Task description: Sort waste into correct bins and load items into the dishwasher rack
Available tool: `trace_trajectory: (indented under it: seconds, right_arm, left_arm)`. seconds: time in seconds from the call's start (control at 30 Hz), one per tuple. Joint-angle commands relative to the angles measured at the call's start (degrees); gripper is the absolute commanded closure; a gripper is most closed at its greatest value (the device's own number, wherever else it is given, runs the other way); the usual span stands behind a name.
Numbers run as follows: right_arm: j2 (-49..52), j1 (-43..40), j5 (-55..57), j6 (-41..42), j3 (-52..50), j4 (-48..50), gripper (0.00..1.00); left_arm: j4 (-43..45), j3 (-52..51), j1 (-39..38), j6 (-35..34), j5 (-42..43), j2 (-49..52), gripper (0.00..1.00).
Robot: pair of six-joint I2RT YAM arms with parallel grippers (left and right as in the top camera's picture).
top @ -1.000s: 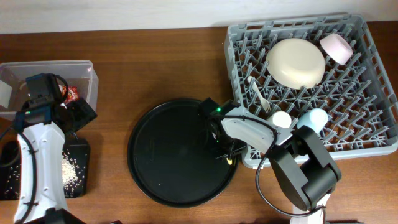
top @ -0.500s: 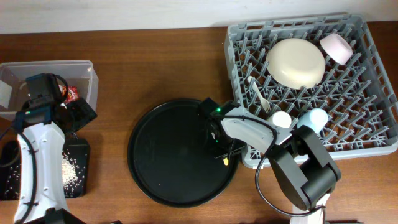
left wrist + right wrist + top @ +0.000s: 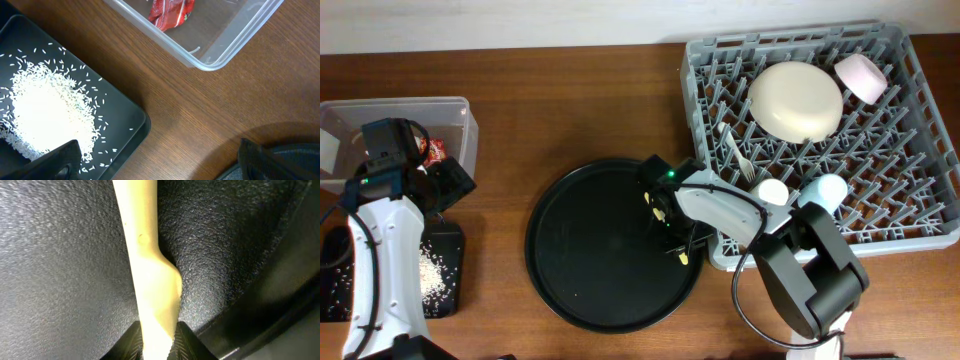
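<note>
Nearly everything is sorted, with plate [image 3: 796,100], bowl [image 3: 860,77], fork [image 3: 737,152] and cups [image 3: 830,187] in the rack [image 3: 920,150], wrapper [image 3: 171,11] in the box [image 3: 220,55] and rice [image 3: 45,115] in the black bin [image 3: 131,112], so only the knife [image 3: 150,280] is left, lying on the round tray [image 3: 580,250] with my right gripper [image 3: 157,342] clamped on it and my left gripper [image 3: 167,159] spread empty.

The rack [image 3: 910,200] is sitting at the upper right, holding the plate [image 3: 796,100], bowl [image 3: 860,77], fork [image 3: 738,153] and cups [image 3: 773,191]. The round tray [image 3: 590,250] is lying at centre, with the knife [image 3: 682,257] at its right side. At upper left, the box [image 3: 460,110] is holding the wrapper [image 3: 436,151]. Below it, rice [image 3: 433,275] is lying in the shallow tray [image 3: 450,240].
</note>
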Motion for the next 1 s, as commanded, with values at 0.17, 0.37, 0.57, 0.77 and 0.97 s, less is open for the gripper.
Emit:
trace_trajectory:
  seconds: [0.17,0.37,0.57,0.77,0.97]
  right_arm:
    - [-7.1,-0.17,-0.33,0.28,2.86,-0.42,0.76]
    - [-11.5,-4.22,1.27,-1.25,15.98,-7.69,0.76]
    - [-11.47,-16.04,4.9,-5.66,23.3,-12.61,0.76]
    - [-11.47,-21.4,-0.57,-10.25,23.3,-13.9,0.79]
    - [-10.95,-12.22,-4.85,-6.86,23.23,-14.29,0.77]
  left_arm:
    - [0.13,0.46,0.09,-0.74,0.15,0.04,0.01]
    - [0.13,0.46,0.09,-0.74,0.15,0.04,0.01]
    - [0.13,0.46,0.09,-0.74,0.15,0.04,0.01]
    - [0.13,0.46,0.09,-0.74,0.15,0.04,0.01]
    - [0.13,0.46,0.09,-0.74,0.15,0.04,0.01]
